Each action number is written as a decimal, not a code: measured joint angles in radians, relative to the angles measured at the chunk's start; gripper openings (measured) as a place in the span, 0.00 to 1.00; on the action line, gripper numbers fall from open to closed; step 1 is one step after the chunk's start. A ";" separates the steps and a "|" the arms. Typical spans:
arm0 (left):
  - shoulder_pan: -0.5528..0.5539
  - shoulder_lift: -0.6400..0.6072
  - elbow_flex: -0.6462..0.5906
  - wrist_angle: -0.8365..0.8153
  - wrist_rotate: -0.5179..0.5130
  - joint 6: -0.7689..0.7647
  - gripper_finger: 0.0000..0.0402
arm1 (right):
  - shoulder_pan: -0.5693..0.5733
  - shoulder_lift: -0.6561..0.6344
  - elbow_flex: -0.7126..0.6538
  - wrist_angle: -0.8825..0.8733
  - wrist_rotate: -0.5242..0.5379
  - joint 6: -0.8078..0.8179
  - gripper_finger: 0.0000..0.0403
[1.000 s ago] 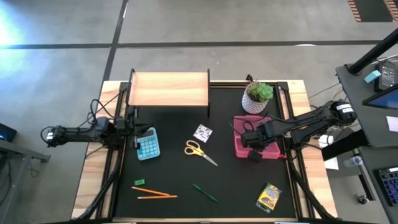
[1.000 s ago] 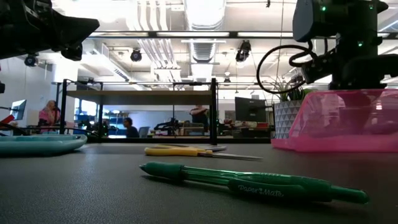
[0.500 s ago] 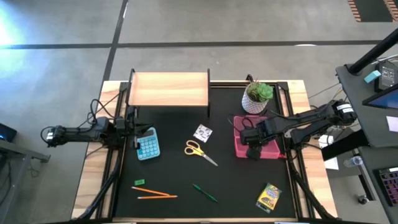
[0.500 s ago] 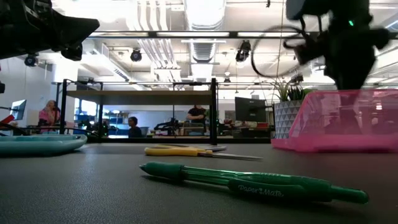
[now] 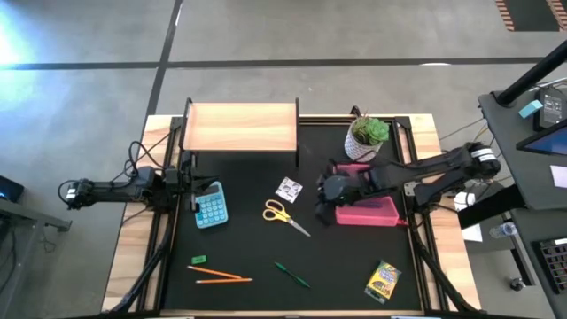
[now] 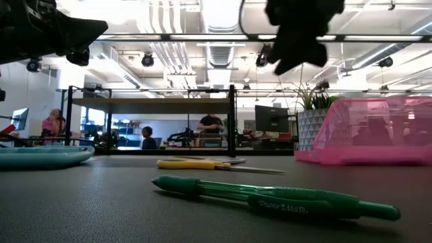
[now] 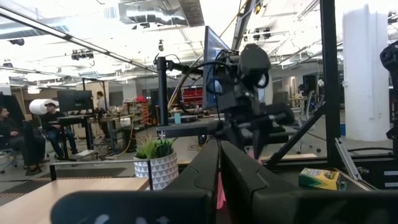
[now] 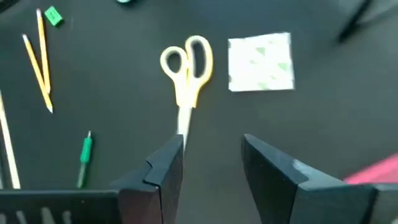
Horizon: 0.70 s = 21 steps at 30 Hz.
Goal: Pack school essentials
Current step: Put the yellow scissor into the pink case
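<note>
My right gripper (image 8: 211, 146) hangs open and empty above the mat, left of the pink box (image 5: 368, 213) and right of the yellow-handled scissors (image 5: 285, 215). The scissors (image 8: 186, 68) lie flat beside the white patterned card (image 8: 261, 62). Near the front edge lie a green pen (image 5: 291, 274), two orange pencils (image 5: 220, 276) and a green eraser (image 5: 198, 260). The crayon box (image 5: 383, 280) lies at the front right. My left gripper (image 7: 219, 163) waits shut at the table's left edge.
A potted plant (image 5: 367, 137) stands behind the pink box. A wooden shelf (image 5: 241, 127) spans the far side and a teal calculator (image 5: 210, 206) lies at the left. Bare black mat (image 5: 248, 239) lies between the things.
My right gripper has risen from the pink box and gone toward the table's left, over the mat beside the scissors, tipping from steeply down to a slant. The box and the other things have stayed where they were.
</note>
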<state>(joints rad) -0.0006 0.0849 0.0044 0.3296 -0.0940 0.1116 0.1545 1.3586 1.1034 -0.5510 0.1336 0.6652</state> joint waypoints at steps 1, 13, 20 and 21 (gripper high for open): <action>0.000 0.000 0.000 0.000 0.000 0.000 0.00 | 0.005 0.028 0.000 0.028 -0.001 -0.006 0.38; 0.000 0.000 0.000 0.000 0.000 0.000 0.00 | 0.018 0.378 0.192 0.050 -0.003 0.045 0.47; 0.000 0.000 0.000 -0.001 0.000 0.000 0.00 | 0.018 0.538 0.378 -0.044 0.001 0.101 0.60; 0.000 0.000 0.000 0.000 0.000 0.000 0.00 | 0.017 0.562 0.402 -0.057 0.010 0.102 0.61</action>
<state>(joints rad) -0.0005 0.0849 0.0044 0.3294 -0.0940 0.1116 0.1719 1.9209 1.5056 -0.6083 0.1433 0.7675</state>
